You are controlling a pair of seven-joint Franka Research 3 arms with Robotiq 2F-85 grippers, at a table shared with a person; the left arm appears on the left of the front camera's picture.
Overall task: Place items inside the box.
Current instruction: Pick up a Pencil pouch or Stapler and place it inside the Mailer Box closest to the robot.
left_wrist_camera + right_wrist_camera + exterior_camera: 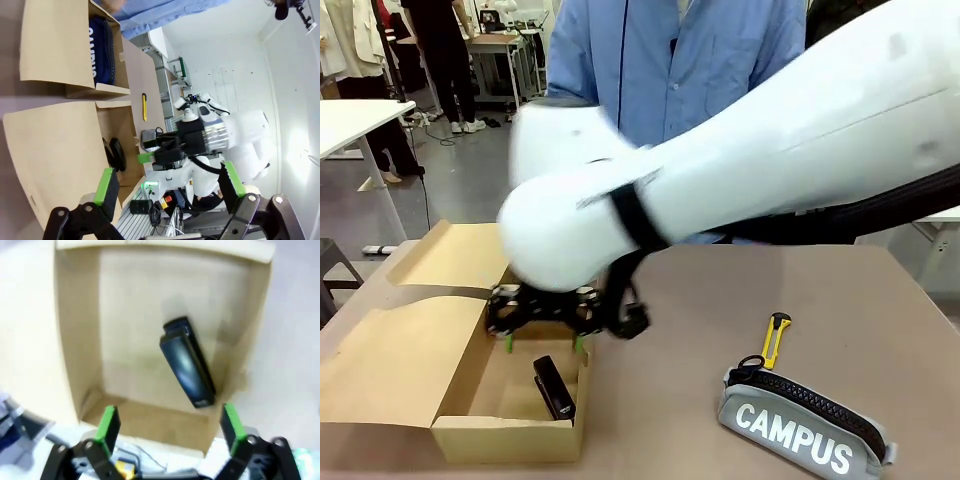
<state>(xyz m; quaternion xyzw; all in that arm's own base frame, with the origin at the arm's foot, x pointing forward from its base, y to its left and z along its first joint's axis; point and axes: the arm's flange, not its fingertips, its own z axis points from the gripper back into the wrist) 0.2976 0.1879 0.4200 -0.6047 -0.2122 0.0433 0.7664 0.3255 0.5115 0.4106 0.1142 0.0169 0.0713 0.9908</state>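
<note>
PINCER: your right pincer [169, 416] spread wide, holding nothing | JUST BELOW: black stapler [187, 362] lies loose on the box [75, 350] floor | WELL OFF TO ITS RIGHT: yellow knife [776, 338], grey pouch [805, 425] (2 items outside the box) | STEP: drop looks done | NEXT: lift clear, then reach for 1.

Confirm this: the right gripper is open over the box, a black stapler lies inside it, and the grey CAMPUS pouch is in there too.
One error: in the front view the grey CAMPUS pouch lies on the table, outside the box. The right gripper is open over the box, with the black stapler inside.
</note>
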